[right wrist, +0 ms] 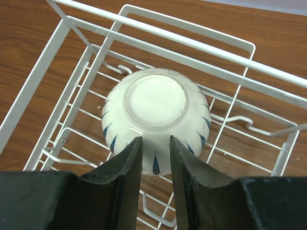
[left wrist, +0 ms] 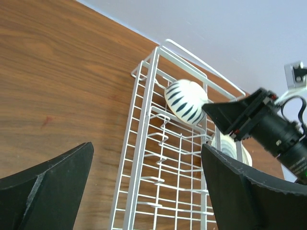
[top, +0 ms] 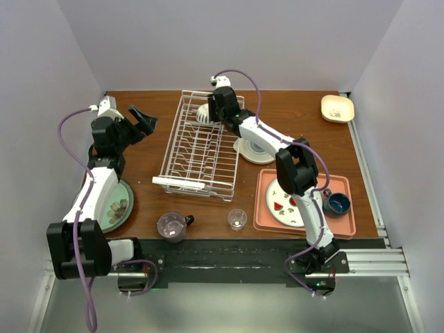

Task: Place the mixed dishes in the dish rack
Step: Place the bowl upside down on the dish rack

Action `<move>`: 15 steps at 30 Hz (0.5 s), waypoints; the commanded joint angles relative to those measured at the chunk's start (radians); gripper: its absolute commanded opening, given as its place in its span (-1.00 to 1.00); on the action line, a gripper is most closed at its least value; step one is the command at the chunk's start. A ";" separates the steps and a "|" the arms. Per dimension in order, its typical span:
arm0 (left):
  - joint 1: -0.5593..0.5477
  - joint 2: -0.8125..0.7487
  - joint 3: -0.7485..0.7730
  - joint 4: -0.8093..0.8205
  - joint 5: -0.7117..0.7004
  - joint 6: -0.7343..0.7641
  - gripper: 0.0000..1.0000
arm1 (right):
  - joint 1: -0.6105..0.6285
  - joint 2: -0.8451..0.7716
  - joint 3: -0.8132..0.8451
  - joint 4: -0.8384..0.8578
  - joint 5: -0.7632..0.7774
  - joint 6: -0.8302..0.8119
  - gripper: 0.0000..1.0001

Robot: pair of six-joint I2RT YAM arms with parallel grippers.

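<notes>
Brown wooden table (top: 149, 163) before you carries the white wire rack (top: 201, 149), where the striped bowl (right wrist: 156, 100) sits upside down just beyond your right claw (right wrist: 156, 140), narrowed to a slim gap, while your left claw (left wrist: 146, 158) gapes wide, empty, with the rack ahead of it.

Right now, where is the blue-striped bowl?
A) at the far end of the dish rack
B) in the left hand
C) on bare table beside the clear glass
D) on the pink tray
A: the blue-striped bowl lies inside the dish rack, at its far end in the top view.
</notes>
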 commanded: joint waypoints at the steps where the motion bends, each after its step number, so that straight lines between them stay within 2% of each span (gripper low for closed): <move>1: 0.008 -0.027 0.087 -0.134 -0.095 -0.058 1.00 | -0.002 0.017 0.021 0.035 -0.055 0.016 -0.34; 7: 0.010 -0.030 0.097 -0.177 -0.102 -0.083 1.00 | -0.002 0.021 -0.010 0.136 -0.164 -0.005 -0.35; 11: 0.008 -0.030 0.099 -0.176 -0.098 -0.084 1.00 | -0.002 0.045 0.030 0.160 -0.199 -0.011 -0.33; 15: 0.008 -0.032 0.104 -0.194 -0.136 -0.080 1.00 | -0.002 0.056 0.065 0.150 -0.170 -0.021 -0.30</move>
